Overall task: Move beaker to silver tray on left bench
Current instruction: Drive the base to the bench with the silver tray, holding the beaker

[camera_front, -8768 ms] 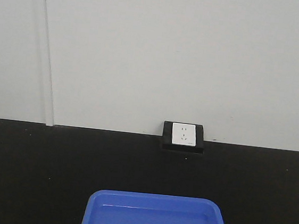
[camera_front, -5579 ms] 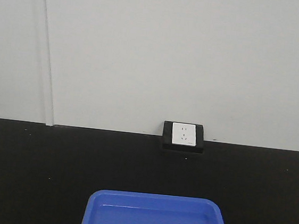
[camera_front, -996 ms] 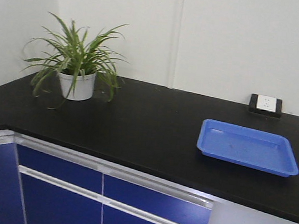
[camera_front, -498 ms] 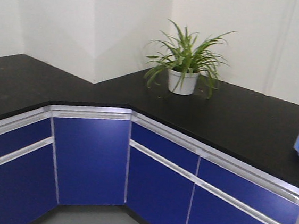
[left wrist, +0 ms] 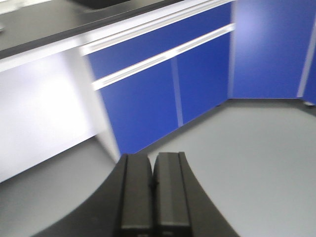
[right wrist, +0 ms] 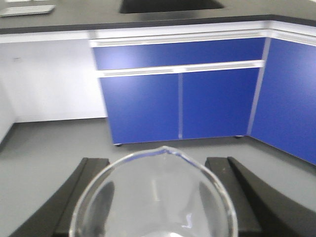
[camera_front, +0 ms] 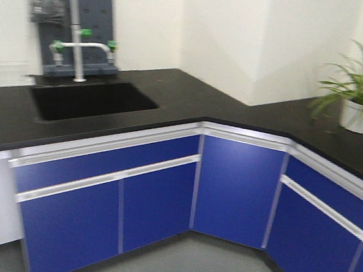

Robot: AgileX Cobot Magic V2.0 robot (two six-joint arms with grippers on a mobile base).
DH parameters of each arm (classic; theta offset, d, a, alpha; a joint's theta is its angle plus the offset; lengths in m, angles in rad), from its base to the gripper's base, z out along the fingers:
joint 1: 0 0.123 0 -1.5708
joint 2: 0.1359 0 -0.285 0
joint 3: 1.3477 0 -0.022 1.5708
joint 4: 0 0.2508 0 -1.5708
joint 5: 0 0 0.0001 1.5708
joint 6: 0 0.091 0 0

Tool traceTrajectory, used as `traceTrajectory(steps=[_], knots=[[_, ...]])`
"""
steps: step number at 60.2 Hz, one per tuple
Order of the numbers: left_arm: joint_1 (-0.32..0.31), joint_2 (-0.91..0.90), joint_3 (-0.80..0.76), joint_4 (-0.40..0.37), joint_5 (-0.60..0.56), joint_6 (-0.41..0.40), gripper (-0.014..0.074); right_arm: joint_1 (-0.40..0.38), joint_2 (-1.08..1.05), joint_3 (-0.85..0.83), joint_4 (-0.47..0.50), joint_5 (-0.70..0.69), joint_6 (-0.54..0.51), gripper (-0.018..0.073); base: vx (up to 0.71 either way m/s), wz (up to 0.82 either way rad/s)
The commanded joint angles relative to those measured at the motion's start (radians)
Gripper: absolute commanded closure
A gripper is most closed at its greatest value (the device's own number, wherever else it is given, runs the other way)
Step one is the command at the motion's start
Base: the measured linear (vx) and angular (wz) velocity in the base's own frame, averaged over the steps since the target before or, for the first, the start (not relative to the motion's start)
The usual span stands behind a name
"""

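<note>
View swung from plant (camera_front: 362, 96) to sink (camera_front: 91, 100); right gripper (right wrist: 157, 200) jaws grasp beaker (right wrist: 153, 190), left gripper (left wrist: 153, 197) clenched; silver tray (right wrist: 27, 9) unreached.

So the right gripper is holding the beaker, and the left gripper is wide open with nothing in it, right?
Not quite. The left gripper is shut tight, not wide open, as the left wrist view shows. It is empty, and the right gripper does hold the beaker.

No readable text, labels or numbers anywhere
</note>
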Motion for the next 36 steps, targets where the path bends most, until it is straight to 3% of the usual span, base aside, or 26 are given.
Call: traceTrajectory(steps=[1,36], knots=[[-0.008,-0.007,0.020,-0.003,-0.075,-0.002,0.0595,-0.003,-0.005,-0.030,0.000,-0.082,-0.004,0.0570,-0.25,0.68],[-0.008,-0.007,0.020,-0.003,-0.075,-0.002,0.0595,-0.003,-0.005,-0.030,0.000,-0.082,-0.004,0.0570,-0.14,0.55]])
